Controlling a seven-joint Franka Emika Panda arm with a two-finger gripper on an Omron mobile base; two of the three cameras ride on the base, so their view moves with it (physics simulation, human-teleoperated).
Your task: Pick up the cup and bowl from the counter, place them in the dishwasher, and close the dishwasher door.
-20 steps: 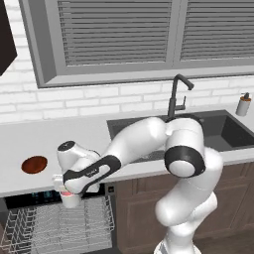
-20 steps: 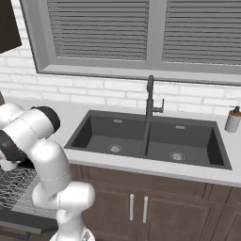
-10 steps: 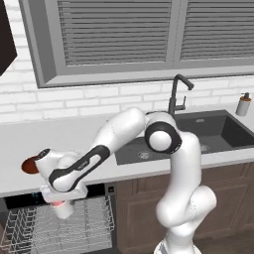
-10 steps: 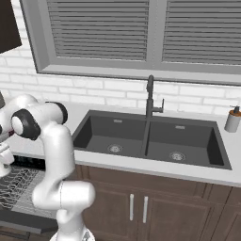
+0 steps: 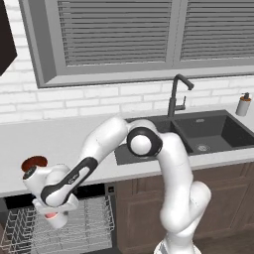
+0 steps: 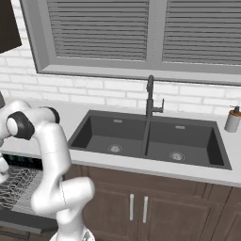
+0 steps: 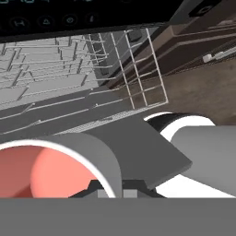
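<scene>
Seemingly gripper (image 5: 53, 216) pinching cup (image 5: 55, 220), fingers mostly hidden, over wire rack (image 5: 89, 230).

The white arm folds at its dark elbow and stretches down to the left; the two-finger gripper (image 5: 53, 217) points downward, jaws clamped on the small grey-white, red-inside cup (image 5: 54, 218).

The cup (image 7: 46, 170) is cut off at the hand view's lower left; the bowl (image 5: 33, 161) sits half behind the arm.

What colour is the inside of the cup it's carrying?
Red inside, with pale grey-white sides. The cup shows best in the hand view, above the wire rack.
</scene>
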